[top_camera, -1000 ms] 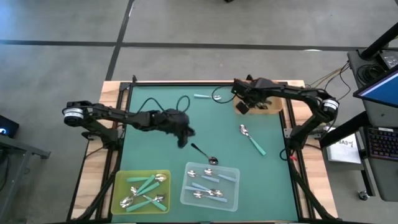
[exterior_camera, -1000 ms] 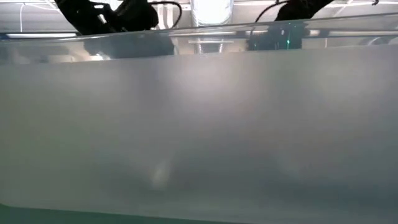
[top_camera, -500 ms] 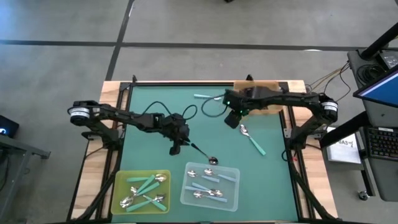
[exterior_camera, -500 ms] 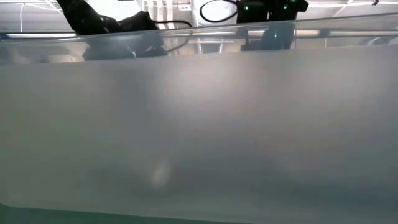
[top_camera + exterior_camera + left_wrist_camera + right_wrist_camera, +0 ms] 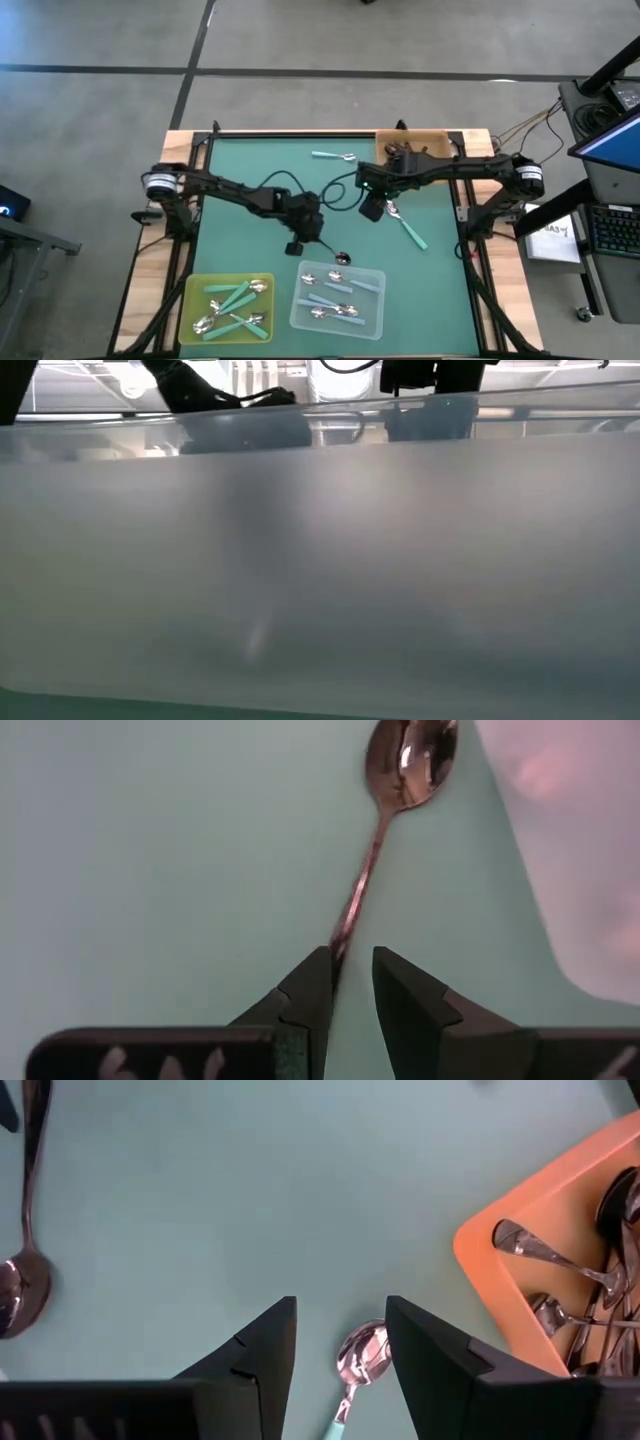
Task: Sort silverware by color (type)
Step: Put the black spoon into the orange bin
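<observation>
Left claw [image 5: 350,982], fingers slightly apart, straddles the black-handled spoon [image 5: 385,815] lying mid-table; off-centre closing could flick it away. Right claw [image 5: 340,1335] hovers parted over the teal-handled spoon [image 5: 358,1360] beside the orange tray [image 5: 520,1260].

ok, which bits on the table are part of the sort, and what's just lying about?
Part of the job:
- black-handled spoon at the left tool
- teal spoon under the right tool
- light blue spoon
- yellow tray, clear tray, orange tray

Lying about:
- black cable
</observation>
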Robot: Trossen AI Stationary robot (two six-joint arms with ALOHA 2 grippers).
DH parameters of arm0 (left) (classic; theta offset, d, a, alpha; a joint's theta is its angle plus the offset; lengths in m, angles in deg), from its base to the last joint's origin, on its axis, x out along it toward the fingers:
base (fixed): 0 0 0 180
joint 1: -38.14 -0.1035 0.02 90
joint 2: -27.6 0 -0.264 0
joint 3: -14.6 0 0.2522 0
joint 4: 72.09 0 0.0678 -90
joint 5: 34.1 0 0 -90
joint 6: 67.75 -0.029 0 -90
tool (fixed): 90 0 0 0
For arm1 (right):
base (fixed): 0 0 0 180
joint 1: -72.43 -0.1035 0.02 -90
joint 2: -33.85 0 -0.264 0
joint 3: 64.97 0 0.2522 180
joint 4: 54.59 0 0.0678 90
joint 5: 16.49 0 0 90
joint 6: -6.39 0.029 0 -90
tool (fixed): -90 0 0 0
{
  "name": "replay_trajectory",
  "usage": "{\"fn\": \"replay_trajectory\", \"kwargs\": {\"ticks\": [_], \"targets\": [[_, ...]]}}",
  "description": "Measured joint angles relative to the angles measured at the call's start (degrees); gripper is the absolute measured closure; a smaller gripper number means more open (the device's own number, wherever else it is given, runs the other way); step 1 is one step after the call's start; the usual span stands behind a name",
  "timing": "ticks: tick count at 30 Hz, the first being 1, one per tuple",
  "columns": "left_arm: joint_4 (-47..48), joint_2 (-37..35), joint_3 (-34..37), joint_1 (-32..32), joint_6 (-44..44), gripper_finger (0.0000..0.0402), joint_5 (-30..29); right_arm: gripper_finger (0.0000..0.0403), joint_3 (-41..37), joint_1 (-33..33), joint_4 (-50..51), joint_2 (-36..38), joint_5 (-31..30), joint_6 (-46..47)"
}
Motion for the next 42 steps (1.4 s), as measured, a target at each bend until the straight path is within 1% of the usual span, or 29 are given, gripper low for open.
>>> {"fn": "replay_trajectory", "kwargs": {"ticks": [4,11,17,20,22,26,29,36,39,42], "targets": [[5.6,2.9,-5.2,0.0,-3.7,0.034,-0.1,0.0254,0.0,0.0,0.1,0.0,0.0,0.0],[11.5,9.1,-11.0,1.2,-8.4,0.034,-0.1,0.026,0.0,0.0,0.3,0.0,-0.1,-0.2],[17.0,13.7,-15.5,1.8,-10.5,0.034,-5.2,0.0264,-0.1,0.0,0.9,0.0,-0.1,-0.6],[18.7,14.5,-16.3,1.4,-10.4,0.0341,-5.9,0.0264,-0.1,0.0,1.1,0.0,-0.2,-0.6],[18.2,14.5,-15.2,1.1,-10.2,0.0345,-5.9,0.0264,-0.1,0.0,1.0,0.0,-0.2,-0.3],[16.9,14.3,-13.3,0.2,-6.8,0.0369,-5.2,0.0264,-0.1,0.0,1.9,0.0,0.0,0.1],[16.1,14.2,-12.7,-0.8,-3.9,0.039,-2.8,0.0264,-0.1,0.0,1.9,0.0,0.0,0.1],[15.7,13.8,-12.6,-2.8,5.0,0.0397,1.9,0.0264,-0.1,-0.4,2.0,0.0,0.0,0.1],[17.3,12.3,-12.2,-4.0,8.1,0.0399,1.9,0.0264,-0.1,-0.6,2.6,0.0,0.0,0.3],[21.5,10.3,-11.6,-5.6,9.3,0.04,0.5,0.0264,0.0,-0.8,3.4,0.2,0.0,0.4]]}}
